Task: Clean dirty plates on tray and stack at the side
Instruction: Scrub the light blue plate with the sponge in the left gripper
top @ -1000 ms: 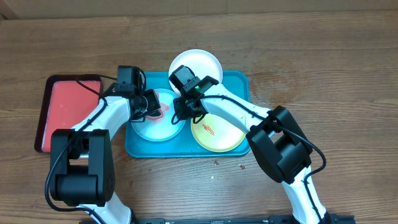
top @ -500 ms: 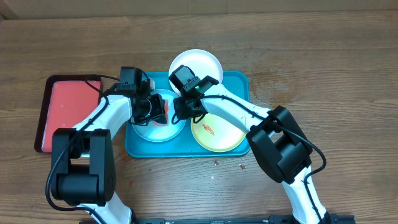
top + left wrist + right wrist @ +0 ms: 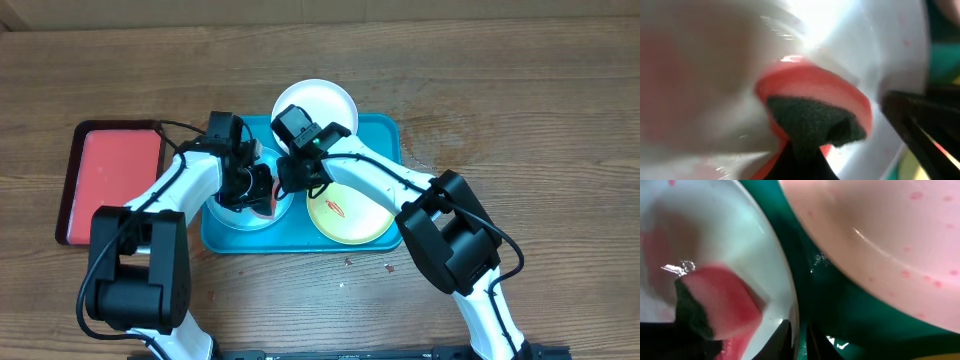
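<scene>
On the teal tray (image 3: 385, 135) lie three plates: a white plate (image 3: 325, 100) at the back, a light blue plate (image 3: 232, 212) at the left and a yellow-green plate (image 3: 350, 215) with a red smear at the right. My left gripper (image 3: 256, 186) is shut on a red sponge (image 3: 840, 100) with a dark green face, pressed onto the light blue plate (image 3: 715, 75). My right gripper (image 3: 800, 337) is shut on that plate's right rim (image 3: 785, 300), one finger inside and one outside. The sponge (image 3: 722, 305) shows in the right wrist view too.
A smaller red tray (image 3: 110, 180) with a dark rim lies on the wooden table left of the teal tray. The white plate (image 3: 880, 225) sits close behind my right gripper, speckled red. Both arms crowd the teal tray's left half.
My left gripper has slid the sponge across the light blue plate, mostly toward its near side. The right gripper has kept its hold on the rim.
</scene>
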`<state>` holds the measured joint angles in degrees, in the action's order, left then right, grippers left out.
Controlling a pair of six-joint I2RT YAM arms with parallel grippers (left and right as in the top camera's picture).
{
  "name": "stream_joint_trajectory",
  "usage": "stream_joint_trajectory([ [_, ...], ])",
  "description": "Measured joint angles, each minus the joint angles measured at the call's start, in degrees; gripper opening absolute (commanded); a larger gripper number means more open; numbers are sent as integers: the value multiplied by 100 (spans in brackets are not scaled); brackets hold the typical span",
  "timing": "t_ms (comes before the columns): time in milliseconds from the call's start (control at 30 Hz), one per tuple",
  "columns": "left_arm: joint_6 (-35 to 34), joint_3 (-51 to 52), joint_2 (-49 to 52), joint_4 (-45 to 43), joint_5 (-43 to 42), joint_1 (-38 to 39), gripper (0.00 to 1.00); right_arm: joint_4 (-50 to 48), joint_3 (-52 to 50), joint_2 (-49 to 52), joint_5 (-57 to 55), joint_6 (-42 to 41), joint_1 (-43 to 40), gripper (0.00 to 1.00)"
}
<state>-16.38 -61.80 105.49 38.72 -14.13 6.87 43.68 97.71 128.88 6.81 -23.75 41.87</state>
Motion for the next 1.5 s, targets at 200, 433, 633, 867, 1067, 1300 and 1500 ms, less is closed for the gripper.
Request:
stream_joint_trajectory([
  [200, -343, -33, -76, 98, 1287, 66, 5, -22, 0, 0, 44, -2, 17, 13],
  [433, -647, -61, -72, 125, 2824, 50, 4, -26, 0, 0, 52, -2, 17, 13],
  [633, -802, -61, -15, -269, 3318, -39, 4, -20, 0, 0, 57, -4, 17, 13],
  [867, -811, -63, 7, -1207, 2111, -92, 4, 11, 0, 0, 20, -4, 13, 13],
  [1067, -820, -83, 66, -1325, 1099, -96, 4, 87, 0, 0, -24, -22, -20, 13],
  [1300, -778, -83, 105, -1305, 28, -66, 4, 87, 0, 0, -28, -22, -31, 13],
  [1500, -588, -85, 140, -1060, -472, -33, 4, 92, 0, 0, -24, -17, -28, 13],
])
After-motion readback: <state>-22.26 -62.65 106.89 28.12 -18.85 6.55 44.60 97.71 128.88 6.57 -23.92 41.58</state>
